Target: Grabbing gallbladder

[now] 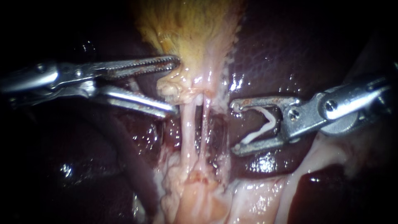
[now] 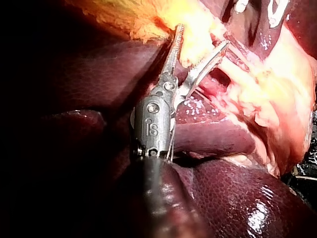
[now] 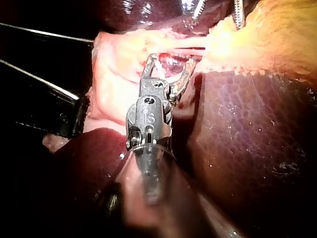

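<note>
Gallbladder [image 1: 190, 29]: a yellow-stained, frayed sac at the upper middle of the endoscope view. It narrowed downward to a pale neck and lay on the liver [image 1: 282, 58].
Handling, as we judged it: soft, limp, thin-walled and wet. It seemed likely to slide off metal and to tear if pinched at a frayed edge or pulled hard.
Hold point, as we judged it: the thicker pale neck just above the tubes, taken in a full bite across the toothed jaws, not a nibble at the tips.
Left instrument [image 1: 175, 86]: toothed jaws were spread wide, straddling the neck from its own side. The upper jaw touched the yellow edge and the lower jaw sat just beside a pale lump, with nothing gripped yet.
Right instrument [image 1: 235, 126]: jaws stood well apart, carrying a white clip [image 1: 268, 119] with a leg against each jaw. It was near the tubes but apart from them.
Tubes [image 1: 187, 128]: two pale strands ran side by side down from the neck. We rated them fragile and not to be caught in the bite.
Surface: the liver was dark red, and everything glistened with fluid.
Room: we found a narrow gap between the two instruments, taken up by the neck and tubes. Darkness ringed the field, and we could not see past it.
</note>
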`<state>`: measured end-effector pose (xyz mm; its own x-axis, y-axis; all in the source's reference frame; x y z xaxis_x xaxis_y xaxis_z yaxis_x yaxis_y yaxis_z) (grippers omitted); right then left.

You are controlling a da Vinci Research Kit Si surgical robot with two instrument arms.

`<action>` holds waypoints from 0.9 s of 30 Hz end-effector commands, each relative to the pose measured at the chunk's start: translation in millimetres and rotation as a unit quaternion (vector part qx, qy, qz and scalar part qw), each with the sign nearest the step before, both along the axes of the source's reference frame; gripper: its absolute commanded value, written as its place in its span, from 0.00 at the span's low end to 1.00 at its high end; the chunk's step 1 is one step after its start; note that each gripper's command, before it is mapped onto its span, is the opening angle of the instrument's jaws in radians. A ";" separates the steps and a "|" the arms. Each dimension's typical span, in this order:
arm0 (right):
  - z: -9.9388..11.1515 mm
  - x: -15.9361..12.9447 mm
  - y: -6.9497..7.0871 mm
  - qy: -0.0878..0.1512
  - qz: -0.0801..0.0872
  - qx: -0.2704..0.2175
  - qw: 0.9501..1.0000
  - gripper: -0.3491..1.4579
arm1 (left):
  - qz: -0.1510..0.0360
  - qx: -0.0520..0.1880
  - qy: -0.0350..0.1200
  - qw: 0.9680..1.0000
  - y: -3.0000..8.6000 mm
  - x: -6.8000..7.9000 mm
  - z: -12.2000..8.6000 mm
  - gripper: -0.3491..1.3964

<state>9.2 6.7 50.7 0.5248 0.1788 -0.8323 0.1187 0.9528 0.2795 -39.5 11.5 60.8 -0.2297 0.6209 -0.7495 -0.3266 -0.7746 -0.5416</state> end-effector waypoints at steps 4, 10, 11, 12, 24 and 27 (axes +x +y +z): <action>0.0 -0.1 0.0 0.000 0.000 0.000 1.000 0.47 | 0.000 0.012 0.006 1.000 -0.7 0.1 0.9 0.44; 0.0 0.0 0.0 0.000 0.000 0.000 1.000 0.47 | 0.002 0.023 0.009 1.000 -1.5 0.1 1.7 0.42; 0.0 0.0 0.0 0.000 0.000 0.000 1.000 0.47 | 0.003 0.023 0.010 1.000 -1.5 0.1 1.8 0.42; 0.0 0.0 0.0 0.000 0.000 0.000 1.000 0.47 | 0.004 0.023 0.011 1.000 -1.6 0.1 1.9 0.41; 0.1 0.0 0.0 0.000 0.000 0.000 1.000 0.46 | 0.009 0.042 0.010 0.999 -2.1 1.5 2.1 0.39; 0.1 0.0 0.1 0.000 0.000 0.000 1.000 0.46 | 0.011 0.046 0.012 0.999 -2.2 1.9 2.2 0.35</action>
